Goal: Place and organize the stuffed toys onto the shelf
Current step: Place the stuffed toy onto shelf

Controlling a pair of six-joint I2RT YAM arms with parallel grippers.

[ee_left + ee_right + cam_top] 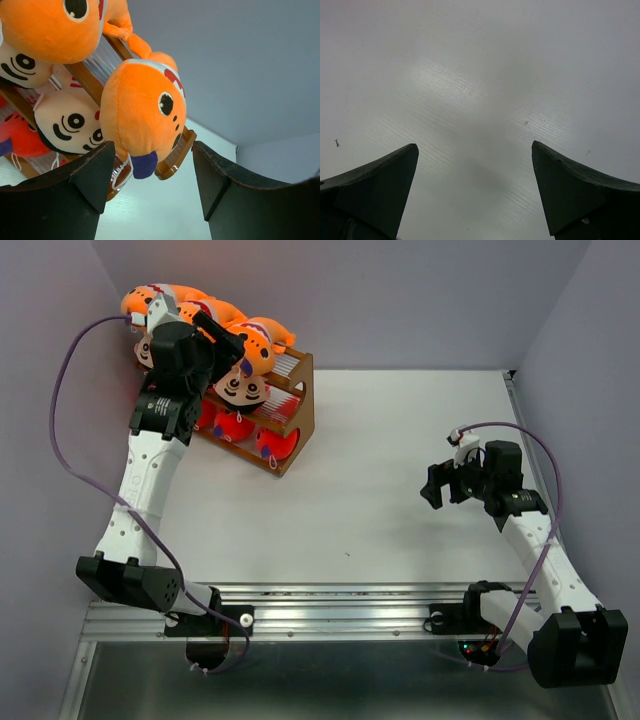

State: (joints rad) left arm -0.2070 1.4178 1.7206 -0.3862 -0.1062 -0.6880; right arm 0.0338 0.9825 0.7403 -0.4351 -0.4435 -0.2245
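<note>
Toys [262, 340] all sat on the shelf [305, 405], which stood at an angle at the far left of the table [400, 440], close to the back wall.

Top view: orange sharks [185, 302] were crowded along the top tier. A boy [243, 390] was in the middle tier, face up. Red sharks [235, 425] lay in the bottom tier. The left gripper [238, 348] hung over the top tier among the orange sharks, and its jaw spread was hard to read from here. The right gripper [432, 488] was well apart from the shelf, over bare table on the right, jaws wide.

Left wrist: the left gripper [153, 147] had its fingers [95, 180] spread wide and holding nothing. One of the orange sharks [142, 107] sat just beyond them, framed between the two. There was a clear gap on its right side; on the left I could not tell whether finger met plush. Behind it was the wooden end of the shelf [177, 152]. The boy [70, 122] lay on the rods to the left, with one of the red sharks [22, 137] lower down.

Right wrist: the right gripper [475, 150] was fully spread, with only pale table [470, 75] between the fingers [380, 185].
</note>
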